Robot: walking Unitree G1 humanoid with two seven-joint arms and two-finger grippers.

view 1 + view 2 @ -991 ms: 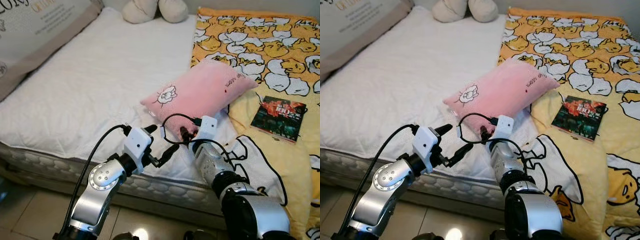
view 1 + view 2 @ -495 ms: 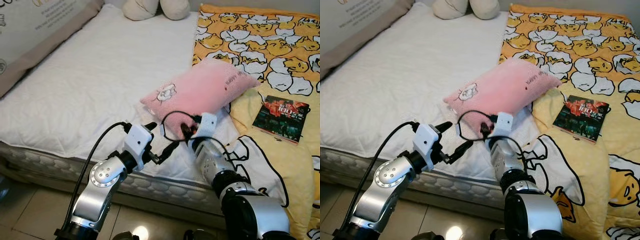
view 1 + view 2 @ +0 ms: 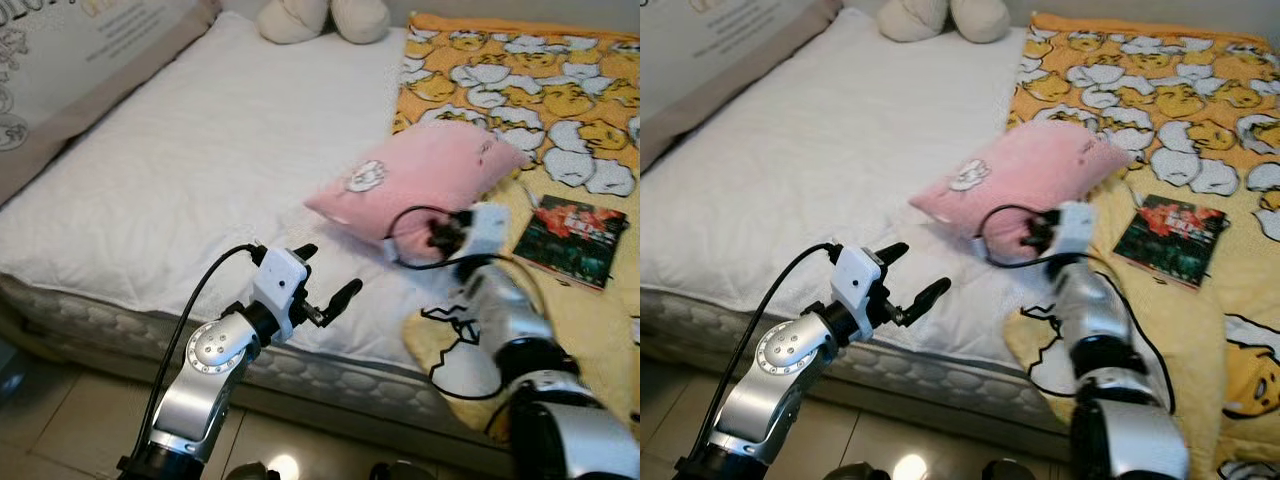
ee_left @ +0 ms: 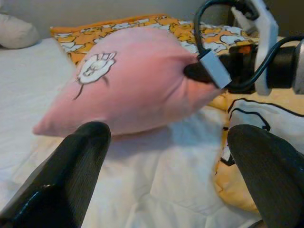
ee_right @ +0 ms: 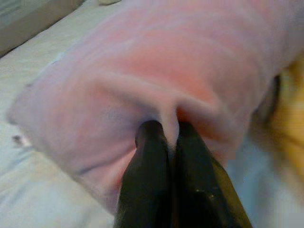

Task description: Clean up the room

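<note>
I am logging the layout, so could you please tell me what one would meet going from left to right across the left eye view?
Large grey pillow → left tool → pink pillow → book.

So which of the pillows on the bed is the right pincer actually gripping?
The pink pillow with the small sheep print, at the blanket's edge. The right pincer is pinched shut on a fold of its fabric. The grey lettered pillow lies untouched at the far left.
</note>
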